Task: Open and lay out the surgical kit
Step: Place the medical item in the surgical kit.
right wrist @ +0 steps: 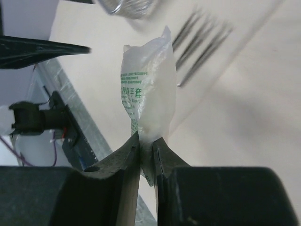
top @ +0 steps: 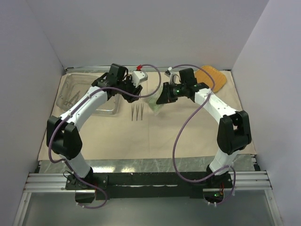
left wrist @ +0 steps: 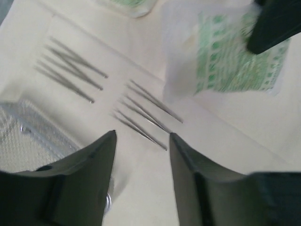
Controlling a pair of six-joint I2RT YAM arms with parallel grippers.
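The beige wrapping cloth (top: pixel 188 127) lies spread flat over the table. At its back left stands the steel wire-mesh tray (top: pixel 87 96) (left wrist: pixel 21 136) with instruments inside. Thin steel tweezers (top: pixel 136 113) (left wrist: pixel 146 113) (right wrist: pixel 202 42) lie side by side on the cloth. My right gripper (top: pixel 162 97) (right wrist: pixel 146 143) is shut on the edge of a green-white packet (top: pixel 153 103) (right wrist: pixel 148 89) (left wrist: pixel 225 54), which hangs lifted off the cloth. Just left of the packet, my left gripper (top: pixel 136 88) (left wrist: pixel 141 141) hovers open and empty over the tweezers. The edge of a second packet (left wrist: pixel 127 4) shows beyond the tweezers.
An orange woven pad (top: pixel 212 77) lies at the back right of the cloth. White walls close in the back and both sides. A small white and red device (top: pixel 139 75) is mounted on the left gripper's wrist.
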